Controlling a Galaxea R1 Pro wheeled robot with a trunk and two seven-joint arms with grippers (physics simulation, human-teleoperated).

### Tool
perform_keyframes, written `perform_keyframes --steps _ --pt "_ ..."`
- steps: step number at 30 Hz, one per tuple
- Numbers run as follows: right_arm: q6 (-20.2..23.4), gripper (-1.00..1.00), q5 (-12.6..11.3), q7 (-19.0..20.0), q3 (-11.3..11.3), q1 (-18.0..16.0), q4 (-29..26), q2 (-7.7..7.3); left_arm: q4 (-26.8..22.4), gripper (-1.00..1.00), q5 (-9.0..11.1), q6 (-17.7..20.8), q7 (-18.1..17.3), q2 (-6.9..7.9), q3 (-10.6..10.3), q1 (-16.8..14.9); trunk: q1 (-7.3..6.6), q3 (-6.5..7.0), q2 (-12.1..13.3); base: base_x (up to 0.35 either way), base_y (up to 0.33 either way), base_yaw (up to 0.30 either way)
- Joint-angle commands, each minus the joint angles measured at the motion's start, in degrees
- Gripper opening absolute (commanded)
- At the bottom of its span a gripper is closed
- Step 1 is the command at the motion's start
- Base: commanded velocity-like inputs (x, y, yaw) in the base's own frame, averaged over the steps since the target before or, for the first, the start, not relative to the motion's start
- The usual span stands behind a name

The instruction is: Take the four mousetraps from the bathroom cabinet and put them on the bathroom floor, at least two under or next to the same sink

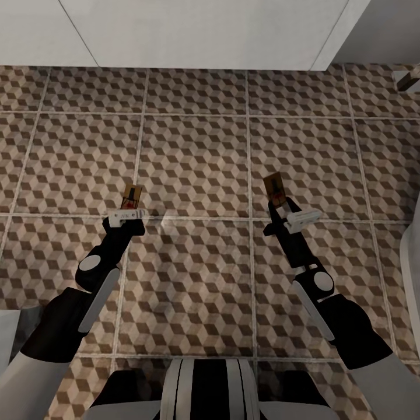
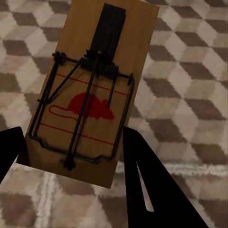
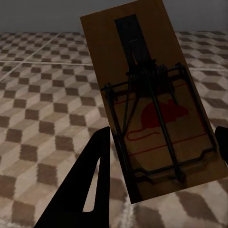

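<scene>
In the head view, the left claw (image 1: 129, 213) grips a mousetrap (image 1: 132, 196) at left centre, and the right claw (image 1: 284, 211) grips a second trap (image 1: 273, 188) at right centre, both held above the cube-patterned floor (image 1: 192, 163). A white vanity (image 1: 198, 32) runs along the top edge. In the left wrist view black fingers (image 2: 147, 185) flank the board (image 2: 102, 80), its red mouse mark facing the camera; the right wrist view shows the second trap (image 3: 152, 99) likewise.
</scene>
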Motion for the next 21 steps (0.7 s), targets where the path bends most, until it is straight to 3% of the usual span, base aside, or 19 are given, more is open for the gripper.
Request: perform_keyframes --steps 1,21 --pt "-0.3 -1.00 -0.5 -0.3 0.2 0.0 0.0 -0.08 -0.1 -1.00 0.4 0.2 0.6 0.06 -0.2 0.0 0.02 -0.03 0.0 0.000 0.000 0.000" --pt "-0.3 -1.00 -0.5 -0.3 0.2 0.0 0.0 -0.08 -0.2 -1.00 0.4 0.1 0.6 0.02 -0.2 0.0 0.05 -0.03 0.0 0.000 0.000 0.000"
